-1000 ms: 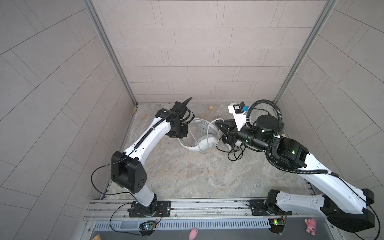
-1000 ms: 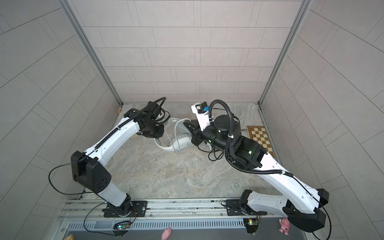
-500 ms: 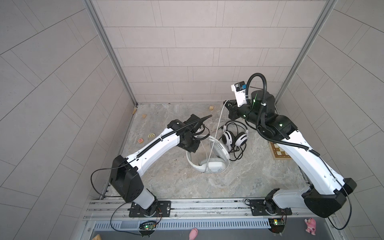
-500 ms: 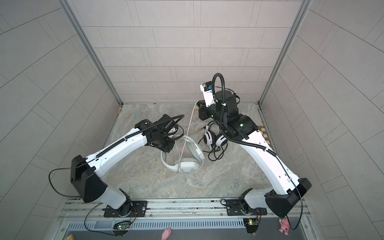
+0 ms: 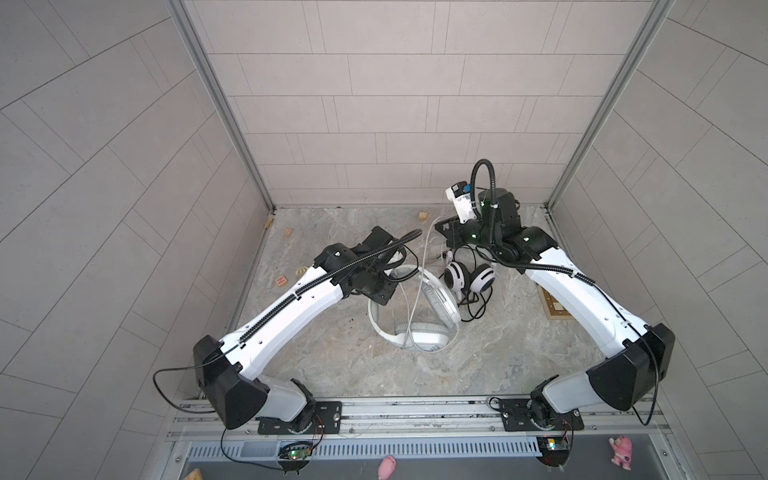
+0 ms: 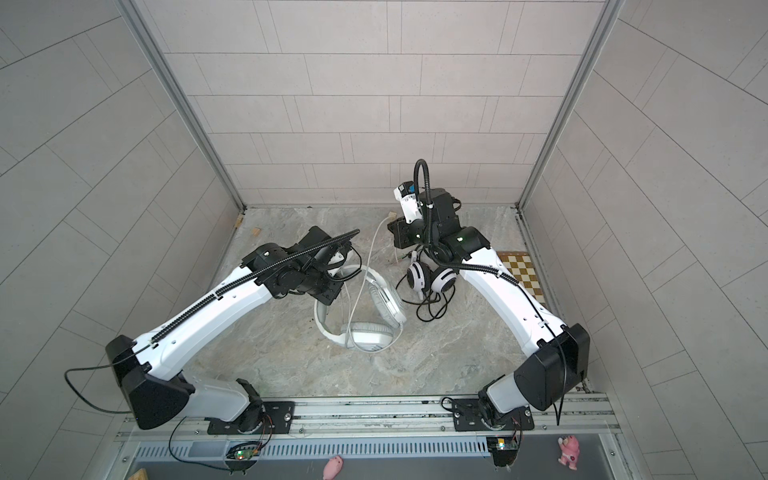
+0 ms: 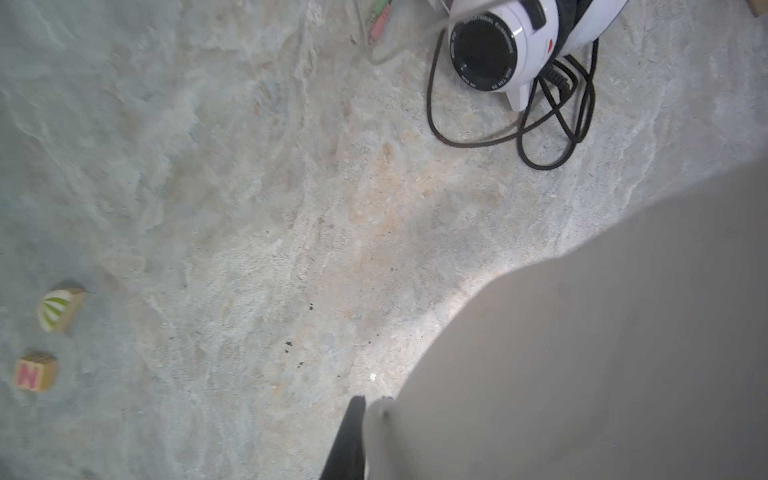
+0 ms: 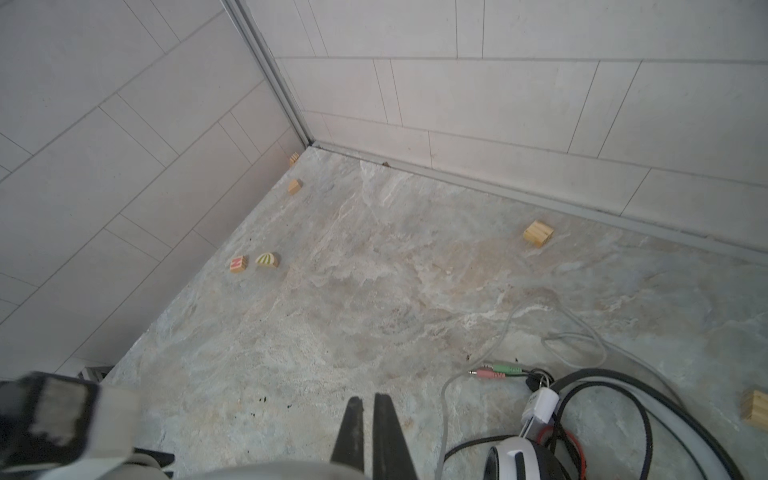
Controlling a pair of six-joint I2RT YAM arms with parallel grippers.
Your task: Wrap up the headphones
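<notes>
Left hand clasps white headphones — cable loose.

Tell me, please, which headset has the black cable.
The smaller black-and-white headset: its black cable lies looped beside it, whereas the white headset has a pale grey cable.

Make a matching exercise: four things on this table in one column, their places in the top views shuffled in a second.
1 all-white over-ear headphones
2 black-and-white over-ear headphones
3 wooden cube with a red N
4 brown-and-cream checkered board

A furthest right
B furthest left
C centre
D right of centre

Pairs: 1-C, 2-D, 3-B, 4-A
</notes>
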